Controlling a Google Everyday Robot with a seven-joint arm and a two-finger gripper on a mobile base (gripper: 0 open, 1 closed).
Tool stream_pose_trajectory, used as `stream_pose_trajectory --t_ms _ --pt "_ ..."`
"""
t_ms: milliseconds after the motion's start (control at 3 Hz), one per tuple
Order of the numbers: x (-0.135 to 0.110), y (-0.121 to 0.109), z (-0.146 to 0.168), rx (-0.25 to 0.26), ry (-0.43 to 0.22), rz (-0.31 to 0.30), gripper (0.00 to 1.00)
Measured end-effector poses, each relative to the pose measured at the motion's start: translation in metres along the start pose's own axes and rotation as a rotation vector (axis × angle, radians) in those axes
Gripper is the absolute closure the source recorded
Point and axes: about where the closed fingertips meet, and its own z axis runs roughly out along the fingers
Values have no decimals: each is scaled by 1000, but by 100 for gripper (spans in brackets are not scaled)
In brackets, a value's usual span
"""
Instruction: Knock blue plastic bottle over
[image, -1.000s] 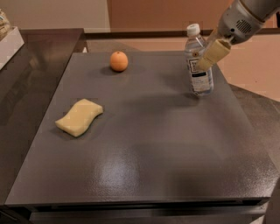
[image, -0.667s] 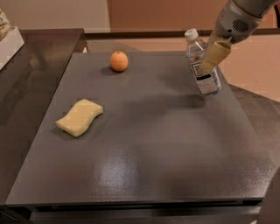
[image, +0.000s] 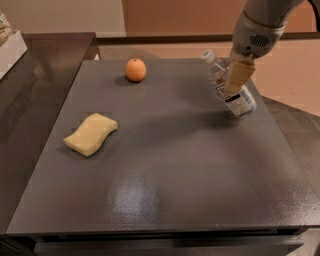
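Note:
The blue plastic bottle (image: 239, 101) is a clear, faintly bluish bottle with a white cap and a white-and-dark label. It leans steeply at the far right of the grey table (image: 170, 165), with its cap pointing up and to the left and its base low on the right. My gripper (image: 238, 75) hangs from the arm at the top right. Its tan tip lies across the middle of the bottle, in contact with it and hiding part of its body.
An orange (image: 135, 70) sits at the back of the table, left of the bottle. A yellow sponge (image: 91, 134) lies at the left middle. A darker counter (image: 35, 100) adjoins the table on the left. The table's right edge is just past the bottle.
The bottle stood upright one second ago and now leans far over, cap to the left. My gripper has moved slightly down along it.

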Motion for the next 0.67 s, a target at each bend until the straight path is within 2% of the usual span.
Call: stream_pose_trajectory --t_ms 667 --pt "-19 21 25 -14 101 -124 36"
